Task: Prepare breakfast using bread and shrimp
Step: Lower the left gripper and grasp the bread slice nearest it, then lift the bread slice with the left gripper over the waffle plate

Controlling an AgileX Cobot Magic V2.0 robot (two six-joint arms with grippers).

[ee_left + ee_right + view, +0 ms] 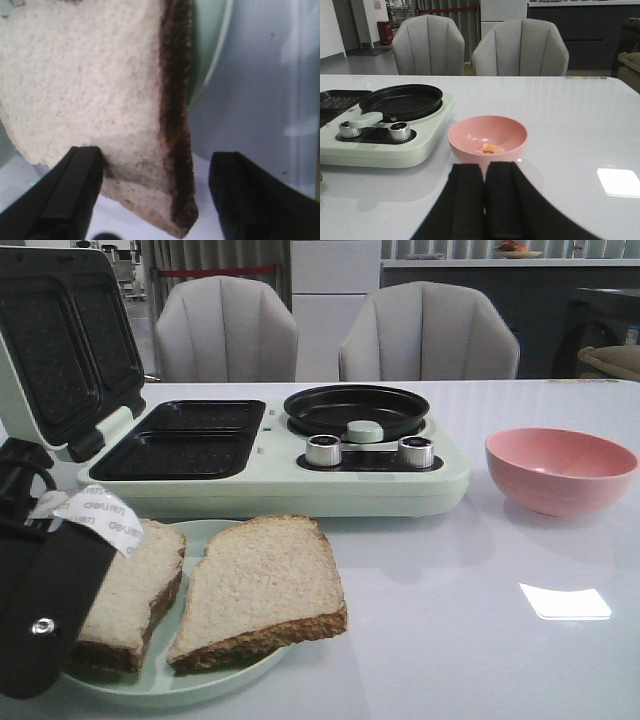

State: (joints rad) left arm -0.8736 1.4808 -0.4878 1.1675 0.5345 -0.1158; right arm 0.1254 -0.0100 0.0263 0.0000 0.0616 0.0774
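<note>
On the white table (480,640) a mint-green breakfast maker (300,480) stands behind a pale plate (150,690) of two crusted bread slices (262,585), the spread left gripper (155,190) straddling one, while the closed right gripper (485,200) faces a pink bowl (487,137) holding orange shrimp (491,148).

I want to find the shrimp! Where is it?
The shrimp lies inside the pink bowl, seen in the right wrist view, on the table's right side beside the green breakfast maker.
</note>
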